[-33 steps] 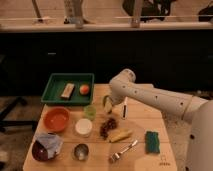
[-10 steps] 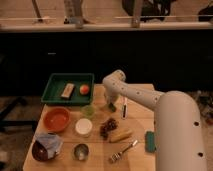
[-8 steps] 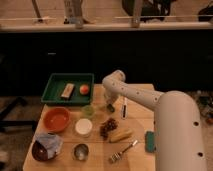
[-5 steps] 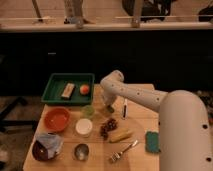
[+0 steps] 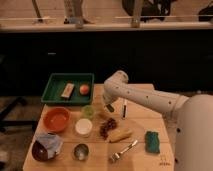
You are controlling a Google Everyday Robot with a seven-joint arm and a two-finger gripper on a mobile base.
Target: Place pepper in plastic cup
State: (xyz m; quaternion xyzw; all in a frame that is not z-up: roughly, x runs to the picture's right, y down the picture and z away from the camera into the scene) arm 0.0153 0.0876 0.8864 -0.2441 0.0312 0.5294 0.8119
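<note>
My gripper (image 5: 109,106) hangs low over the middle of the wooden table (image 5: 137,120), just right of the plastic cup (image 5: 88,111). The cup is small, translucent light green and upright, between the green tray and the white container. I cannot make out the pepper for certain. A small dark shape sits at the gripper's tip, and I cannot tell whether it is the pepper. A thin dark stick-like thing (image 5: 124,108) lies on the table right of the gripper.
A green tray (image 5: 56,80) at the back left holds a tan block (image 5: 67,90) and an orange ball (image 5: 84,89). An orange bowl (image 5: 56,119), white container (image 5: 83,127), metal cup (image 5: 80,150), grapes (image 5: 107,127), yellow corn piece (image 5: 121,135), fork (image 5: 122,150) and green sponge (image 5: 152,141) lie around.
The arm has stayed over the table and the gripper has drifted slightly left toward the plastic cup. The things on the table have not moved.
</note>
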